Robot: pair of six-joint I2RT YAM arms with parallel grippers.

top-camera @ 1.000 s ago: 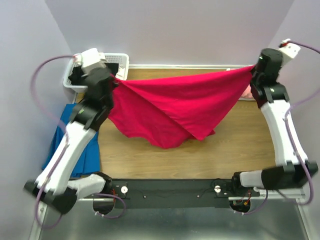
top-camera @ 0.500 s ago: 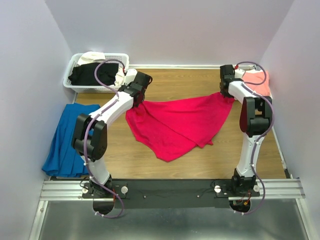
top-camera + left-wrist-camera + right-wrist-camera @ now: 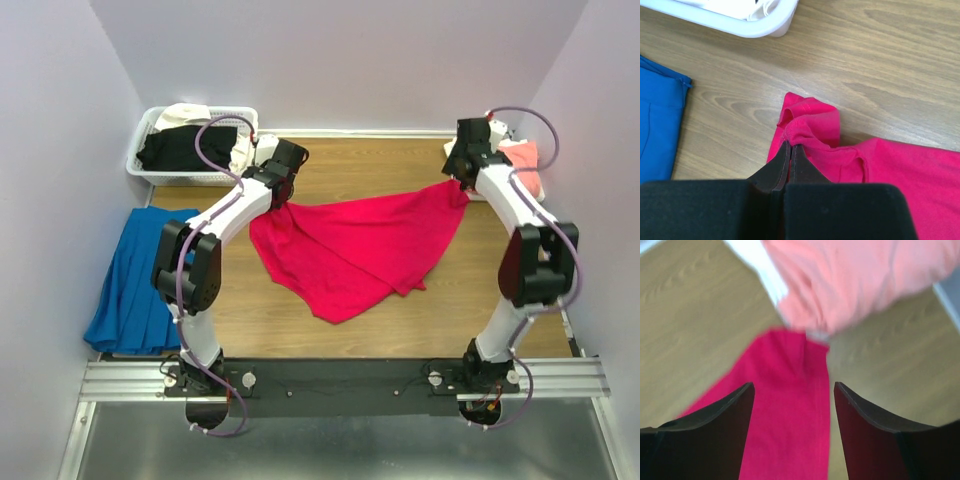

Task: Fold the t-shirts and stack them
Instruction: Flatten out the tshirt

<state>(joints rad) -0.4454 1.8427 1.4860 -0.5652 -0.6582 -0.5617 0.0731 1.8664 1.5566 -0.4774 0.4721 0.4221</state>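
Red t-shirt point(image 3: 350, 245), corner in left end effector point(image 3: 790, 146)

the right claw point(image 3: 792, 385) hangs with its dark fingers spread wide above the wooden tabletop point(image 3: 690, 320). between them lies a narrow end of the crimson-red t-shirt point(image 3: 785, 435). its tip meets the blurred salmon-pink t-shirt point(image 3: 860, 280), beside a white strip point(image 3: 760, 270).
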